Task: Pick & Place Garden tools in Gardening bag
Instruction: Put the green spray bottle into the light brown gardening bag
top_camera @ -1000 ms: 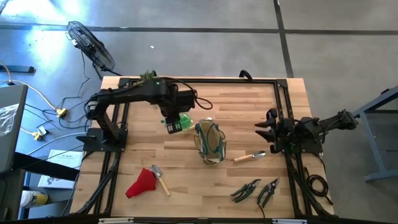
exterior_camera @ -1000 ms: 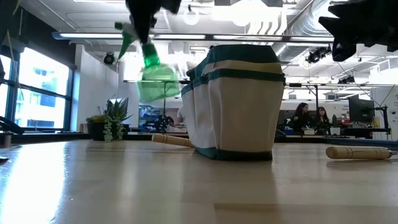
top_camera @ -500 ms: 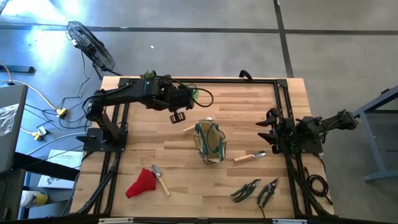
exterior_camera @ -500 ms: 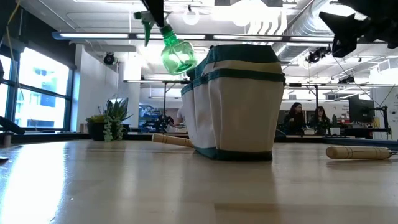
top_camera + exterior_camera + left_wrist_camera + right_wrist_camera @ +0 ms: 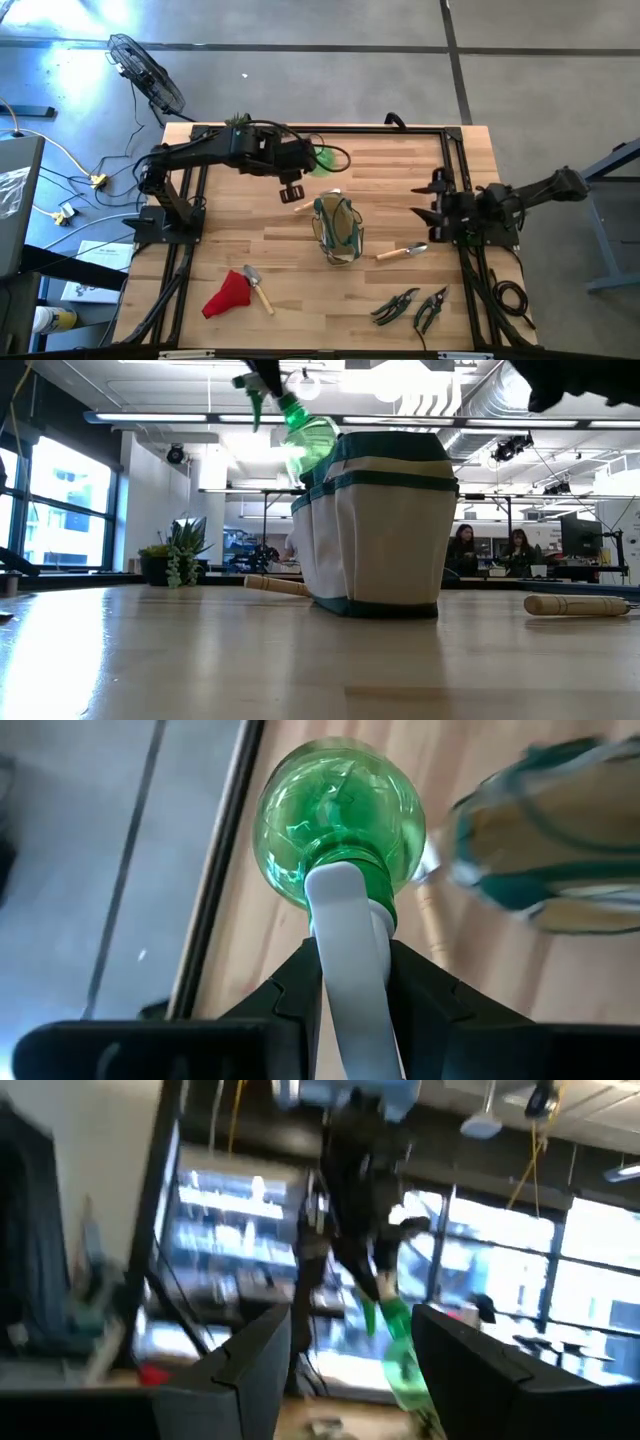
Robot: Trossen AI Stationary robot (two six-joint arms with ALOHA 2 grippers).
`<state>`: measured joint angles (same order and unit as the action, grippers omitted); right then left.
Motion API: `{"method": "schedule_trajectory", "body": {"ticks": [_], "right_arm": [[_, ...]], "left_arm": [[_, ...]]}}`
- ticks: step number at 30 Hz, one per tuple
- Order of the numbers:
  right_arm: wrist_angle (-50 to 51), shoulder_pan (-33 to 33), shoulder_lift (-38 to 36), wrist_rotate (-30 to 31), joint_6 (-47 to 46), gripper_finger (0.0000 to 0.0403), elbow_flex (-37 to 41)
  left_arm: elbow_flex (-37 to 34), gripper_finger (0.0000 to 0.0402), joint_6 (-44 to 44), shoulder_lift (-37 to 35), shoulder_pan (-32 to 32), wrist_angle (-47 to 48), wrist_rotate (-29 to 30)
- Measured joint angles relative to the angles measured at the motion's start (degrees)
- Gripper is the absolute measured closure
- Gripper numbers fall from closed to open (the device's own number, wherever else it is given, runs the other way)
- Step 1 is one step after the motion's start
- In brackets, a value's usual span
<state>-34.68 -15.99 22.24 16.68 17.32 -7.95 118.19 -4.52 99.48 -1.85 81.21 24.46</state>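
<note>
The left end effector (image 5: pixel 350 985) is clamped on the green spray bottle (image 5: pixel 340 820), up in the air just beside the gardening bag (image 5: pixel 338 228) on the counter (image 5: pixel 300 270) (nothing shows inside). The right end effector (image 5: pixel 428 203) rises with fingers spread, holding nothing.

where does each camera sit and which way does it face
High view: above the table, looking straight down; both arms, bag, left gripper.
Low view: at tabletop height, looking level across; bag, spray bottle hanging from above.
Left wrist view: on the left arm, looking past its fingers clamped on the bottle's neck.
Right wrist view: on the right arm, facing the left arm; its open gripper.
All four share the bottle.
</note>
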Motion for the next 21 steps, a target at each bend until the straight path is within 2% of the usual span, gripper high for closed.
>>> {"method": "schedule_trajectory", "body": {"ticks": [7, 15, 21], "right_arm": [[2.22, -0.16, 18.81, 12.4, 0.08, 0.0203, -12.49], [12.38, -1.03, 35.26, 24.1, 1.04, 0.0203, -27.07], [12.59, -1.79, 41.9, 25.79, 4.37, 0.0203, -32.23]], "left_arm": [[-0.01, 0.032, 2.78, 0.0, -0.02, -4.71, -1.24], [-2.82, 0.032, 2.99, 0.04, -0.02, -8.39, -1.0], [-4.56, 0.032, 3.06, 0.02, -0.02, -9.79, -0.97]]}}
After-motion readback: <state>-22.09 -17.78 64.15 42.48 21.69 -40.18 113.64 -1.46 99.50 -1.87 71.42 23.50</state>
